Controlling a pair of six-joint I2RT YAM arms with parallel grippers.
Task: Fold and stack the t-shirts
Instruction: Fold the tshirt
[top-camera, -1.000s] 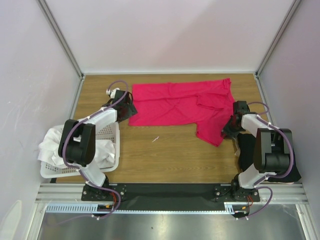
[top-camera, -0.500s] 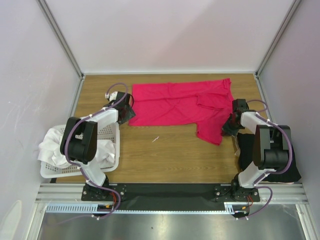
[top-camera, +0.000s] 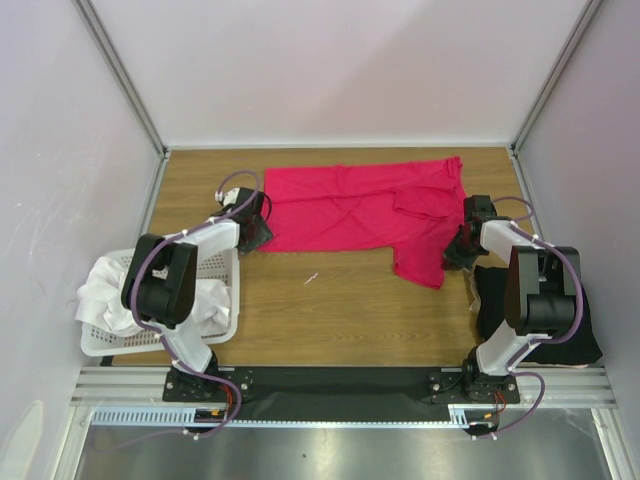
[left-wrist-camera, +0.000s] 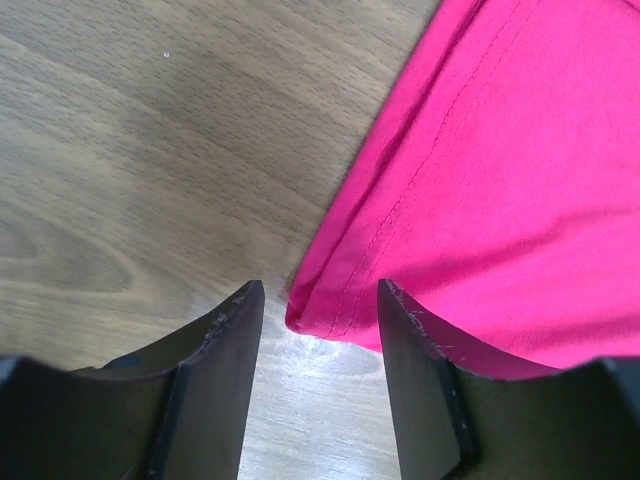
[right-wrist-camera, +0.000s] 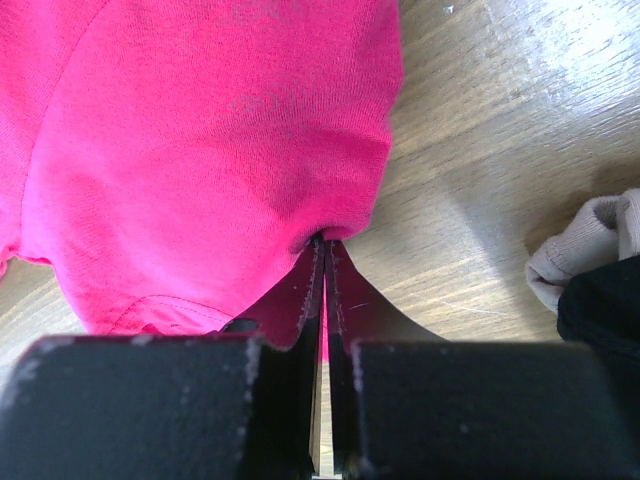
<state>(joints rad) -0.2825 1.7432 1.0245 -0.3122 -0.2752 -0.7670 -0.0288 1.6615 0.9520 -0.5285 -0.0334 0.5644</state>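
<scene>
Where the bench runs closest to the arm bases, a white basket holding white shirts sits nearer than and left of the pink shirt, and a black shirt lies folded nearer than and right of it. Farther out, the left gripper stands open, the pink shirt's near-left corner between its fingers. The right gripper is closed, pinching the pink shirt's near-right edge. Beyond both, the pink shirt lies spread across the far half of the bench, its right part folded over.
</scene>
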